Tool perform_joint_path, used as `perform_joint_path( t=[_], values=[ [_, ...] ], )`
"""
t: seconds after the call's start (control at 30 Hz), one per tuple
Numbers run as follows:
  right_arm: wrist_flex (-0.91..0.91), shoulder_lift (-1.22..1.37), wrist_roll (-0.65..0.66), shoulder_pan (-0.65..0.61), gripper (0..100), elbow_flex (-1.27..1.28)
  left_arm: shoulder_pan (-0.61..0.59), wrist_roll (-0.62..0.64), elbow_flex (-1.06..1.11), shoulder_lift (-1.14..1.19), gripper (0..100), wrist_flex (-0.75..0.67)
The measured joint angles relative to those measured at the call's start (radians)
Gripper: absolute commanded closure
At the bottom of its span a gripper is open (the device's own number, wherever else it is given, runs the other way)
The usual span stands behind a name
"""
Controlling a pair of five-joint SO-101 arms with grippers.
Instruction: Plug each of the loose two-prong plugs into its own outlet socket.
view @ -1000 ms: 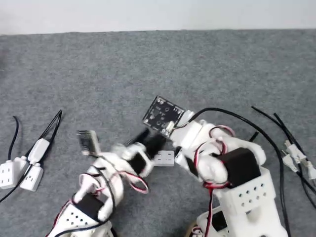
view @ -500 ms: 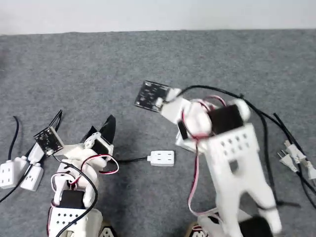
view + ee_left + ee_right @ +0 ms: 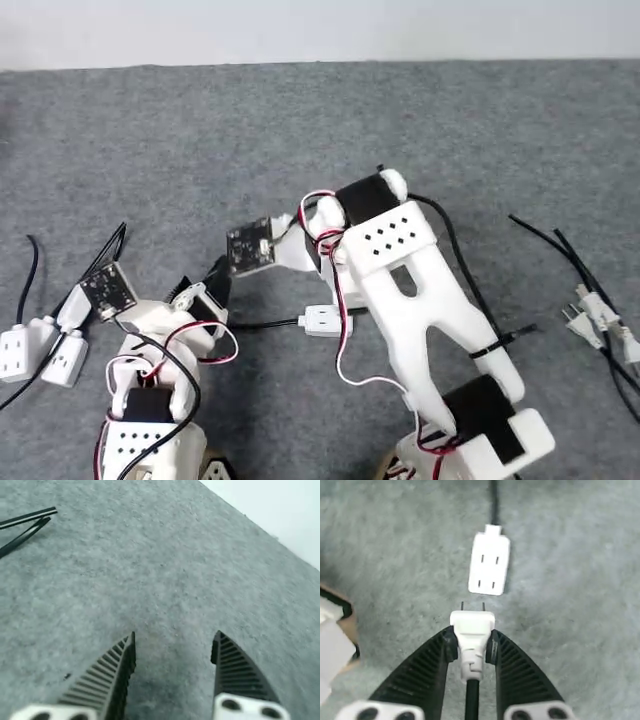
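Observation:
A white two-prong plug (image 3: pixel 471 625) sits in my right gripper (image 3: pixel 471 636), which is shut on it. Its prongs point at a white outlet socket (image 3: pixel 489 561) lying flat on the grey carpet a short gap ahead. In the high view that outlet socket (image 3: pixel 325 320) lies mid-table with its black cable running left, and my right arm (image 3: pixel 400 270) stretches over it. My left gripper (image 3: pixel 172 655) is open above bare carpet with nothing between its fingers. In the high view the left gripper (image 3: pixel 217 270) sits left of the socket.
Two more white sockets (image 3: pixel 40 358) and a white plug (image 3: pixel 78 300) with black cables lie at the left edge. Loose plugs (image 3: pixel 592 318) with black cables lie at the far right. Black cable ends (image 3: pixel 25 522) show in the left wrist view.
My right arm has swung left and stretched out over the socket. The left arm drew back left from the socket a second ago and has since stayed there.

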Motion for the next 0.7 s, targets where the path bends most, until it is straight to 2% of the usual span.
perform_joint_path(
  t=[0.2,0.5,0.7],
  values=[
    [-0.029,0.014,0.069,-0.002,99.0,0.074,0.003,-0.002,0.000,0.000,77,0.000],
    [-0.264,0.014,0.029,-0.002,99.0,0.244,0.025,-0.002,0.000,0.000,77,0.000],
    [-0.307,0.014,0.005,-0.002,99.0,0.304,0.037,-0.002,0.000,0.000,77,0.000]
  ],
)
